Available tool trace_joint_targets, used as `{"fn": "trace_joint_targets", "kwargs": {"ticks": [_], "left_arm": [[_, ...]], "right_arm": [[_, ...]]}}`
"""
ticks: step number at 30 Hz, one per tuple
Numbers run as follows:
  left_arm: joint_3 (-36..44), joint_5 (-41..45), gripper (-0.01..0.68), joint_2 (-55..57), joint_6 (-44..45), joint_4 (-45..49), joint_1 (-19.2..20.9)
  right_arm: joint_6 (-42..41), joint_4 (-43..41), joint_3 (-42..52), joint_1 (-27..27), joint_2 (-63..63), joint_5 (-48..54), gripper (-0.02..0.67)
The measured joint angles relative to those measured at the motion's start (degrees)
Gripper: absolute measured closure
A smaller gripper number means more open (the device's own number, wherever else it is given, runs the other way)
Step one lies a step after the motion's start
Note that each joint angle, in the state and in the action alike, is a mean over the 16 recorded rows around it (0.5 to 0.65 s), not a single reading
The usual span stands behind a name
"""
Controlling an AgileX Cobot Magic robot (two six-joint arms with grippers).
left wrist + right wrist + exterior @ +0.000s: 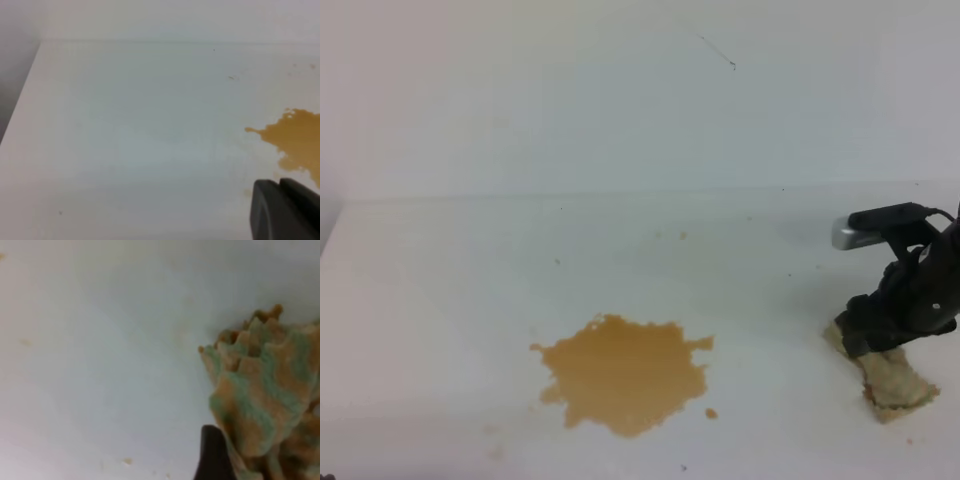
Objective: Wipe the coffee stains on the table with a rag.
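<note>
The coffee stains (625, 375) form an orange-brown splashed blotch on the white table (470, 280), front centre; their left edge shows in the left wrist view (297, 137). The rag (895, 385), beige and wrinkly, lies at the far right of the table. My right gripper (868, 340) is down on the rag's far end. In the right wrist view the rag (260, 395) is bunched up against one dark finger (212, 455), so the gripper looks shut on it. My left gripper (285, 210) shows only as a dark part at the bottom right, below the stain.
A small droplet (711, 412) sits just right of the blotch. Faint brown specks (683, 236) mark the table further back. The table's left edge (25, 100) drops off to a dark gap. A white wall stands behind.
</note>
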Motion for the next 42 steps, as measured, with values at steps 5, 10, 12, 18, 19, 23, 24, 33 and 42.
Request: {"fn": "trace_joint_targets", "kwargs": {"ticks": [5,10,12,18,19,23,24,33,42], "left_arm": [[0.0,0.0,0.675,0.0,0.0,0.0,0.0],[0.0,0.0,0.675,0.0,0.0,0.0,0.0],[0.0,0.0,0.675,0.0,0.0,0.0,0.0],[0.0,0.0,0.675,0.0,0.0,0.0,0.0],[0.0,0.0,0.675,0.0,0.0,0.0,0.0],[0.0,0.0,0.675,0.0,0.0,0.0,0.0],[0.0,0.0,0.675,0.0,0.0,0.0,0.0],[0.0,0.0,0.675,-0.1,0.0,0.0,0.0],[0.0,0.0,0.675,-0.1,0.0,0.0,0.0]], "right_arm": [[-0.2,0.1,-0.6,0.0,2.3,-0.4,0.311],[-0.5,1.3,-2.7,0.0,4.7,0.7,0.437],[-1.0,2.3,-4.0,0.1,5.8,1.6,0.488],[-2.8,6.7,-8.9,1.3,8.5,4.6,0.591],[-3.1,7.6,-9.7,1.6,8.8,5.0,0.601],[-4.5,11.2,-12.9,3.8,10.1,5.8,0.622],[-4.9,12.1,-13.6,4.5,10.4,5.8,0.624],[-6.2,17.7,-18.9,11.3,15.2,4.0,0.626],[-6.6,23.0,-25.2,16.2,22.2,3.5,0.627]]}}
